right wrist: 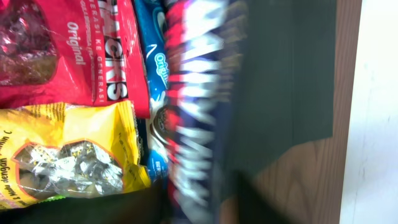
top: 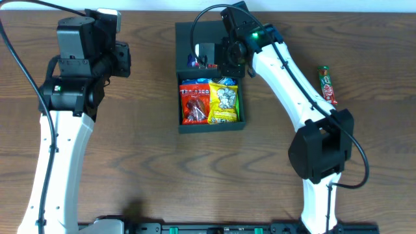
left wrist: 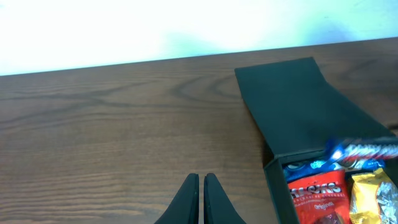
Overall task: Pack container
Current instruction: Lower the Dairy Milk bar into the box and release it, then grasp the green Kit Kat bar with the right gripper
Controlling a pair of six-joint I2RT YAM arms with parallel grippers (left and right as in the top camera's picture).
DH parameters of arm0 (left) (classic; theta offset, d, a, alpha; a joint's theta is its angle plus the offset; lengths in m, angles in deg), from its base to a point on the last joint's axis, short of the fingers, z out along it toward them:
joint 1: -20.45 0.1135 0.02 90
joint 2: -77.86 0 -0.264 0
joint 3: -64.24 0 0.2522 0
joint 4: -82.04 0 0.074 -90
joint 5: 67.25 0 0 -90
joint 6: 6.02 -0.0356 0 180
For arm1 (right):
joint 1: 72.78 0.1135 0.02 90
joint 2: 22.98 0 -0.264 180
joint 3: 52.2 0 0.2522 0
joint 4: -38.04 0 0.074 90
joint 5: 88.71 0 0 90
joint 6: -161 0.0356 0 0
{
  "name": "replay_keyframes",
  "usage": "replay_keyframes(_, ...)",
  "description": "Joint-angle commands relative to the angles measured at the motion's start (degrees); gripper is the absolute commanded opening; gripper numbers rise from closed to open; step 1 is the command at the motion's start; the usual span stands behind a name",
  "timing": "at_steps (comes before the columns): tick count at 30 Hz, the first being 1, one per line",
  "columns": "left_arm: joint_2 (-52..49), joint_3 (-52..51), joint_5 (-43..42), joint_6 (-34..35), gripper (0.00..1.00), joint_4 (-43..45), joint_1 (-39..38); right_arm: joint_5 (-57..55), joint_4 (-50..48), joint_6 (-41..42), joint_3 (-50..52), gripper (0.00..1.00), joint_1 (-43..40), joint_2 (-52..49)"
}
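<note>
The container (top: 211,127) is a dark box, open, with its flap lid (left wrist: 292,106) laid back. Inside lie a red snack packet (top: 194,103), a yellow snack packet (top: 224,103) and a blue biscuit packet (right wrist: 155,68). My right gripper (top: 229,62) is over the back part of the box, shut on a blue, red and white wrapped bar (right wrist: 199,124); this bar is blurred in the right wrist view and shows over the box in the left wrist view (left wrist: 367,151). My left gripper (left wrist: 200,199) is shut and empty above bare table, left of the box.
A red wrapped chocolate bar (top: 327,84) lies on the wooden table to the right of the box, beyond the right arm. The table's far edge meets a white wall (left wrist: 155,25) just behind the box lid.
</note>
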Motion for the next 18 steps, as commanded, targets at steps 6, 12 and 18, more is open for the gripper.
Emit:
replay_keyframes(6, 0.37, 1.42, 0.63, -1.07, 0.06, 0.66, 0.11, 0.57, -1.84, -1.03, 0.33, 0.99, -0.09, 0.31)
replay_keyframes(12, 0.37, 1.42, 0.61, -1.03, 0.06, 0.66, 0.11, -12.0, -7.85, 25.81, 0.39, 0.99, -7.06, 0.24)
replay_keyframes(18, 0.35, 1.42, 0.57, -0.98, 0.06, 0.68, 0.09, -12.33, -4.31, 53.46, 0.66, 0.99, -21.99, -0.11)
